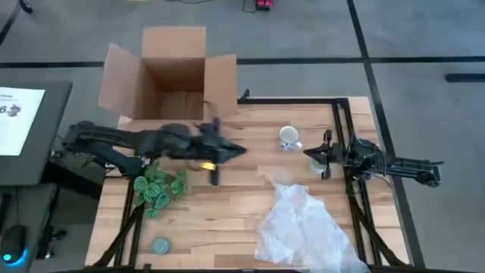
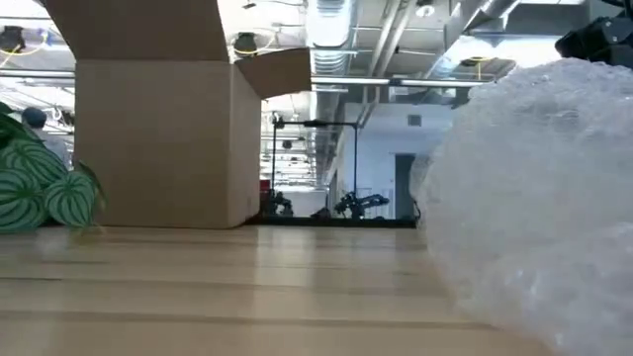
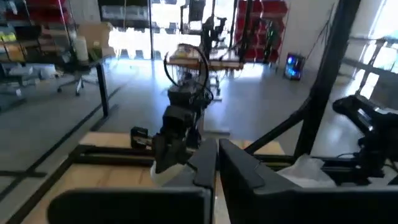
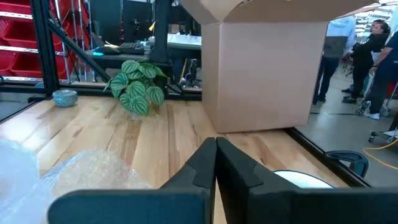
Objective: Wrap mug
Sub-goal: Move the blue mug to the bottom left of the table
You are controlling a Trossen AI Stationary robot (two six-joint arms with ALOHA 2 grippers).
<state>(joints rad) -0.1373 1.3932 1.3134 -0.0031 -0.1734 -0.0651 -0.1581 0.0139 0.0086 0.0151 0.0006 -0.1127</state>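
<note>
High view, read left to right: on the white paper sheet on the side table we can make out only a single dark character, seemingly a "6"; nothing else there is legible. We find no brand or label on the cardboard box (image 1: 170, 72), the mug or the wrap. The left gripper (image 1: 231, 152) hangs mid-desk in front of the box, just above the green patterned bundle (image 1: 158, 188), with a small grey-blue disc (image 1: 161, 245) at the near left edge. In its wrist view the fingers (image 3: 205, 165) lie pressed together, holding nothing. The mug (image 1: 289, 136) stands upright on the bare wood toward the far right of the desk, between the two grippers and apart from both. The bubble wrap (image 1: 303, 224) lies crumpled in the near right corner, well short of the mug. The right gripper (image 1: 317, 155) sits just right of the mug, fingers (image 4: 214, 165) likewise closed and empty. Risks, as we judge them: with the fingers closed and so near, a sideways sweep could knock the mug over or push it toward the far edge. The wrap is light and bunched, so a pinch may lift only a fold, or drag the whole sheet into the mug. The left arm could also brush the bundle or box when reaching across.
</note>
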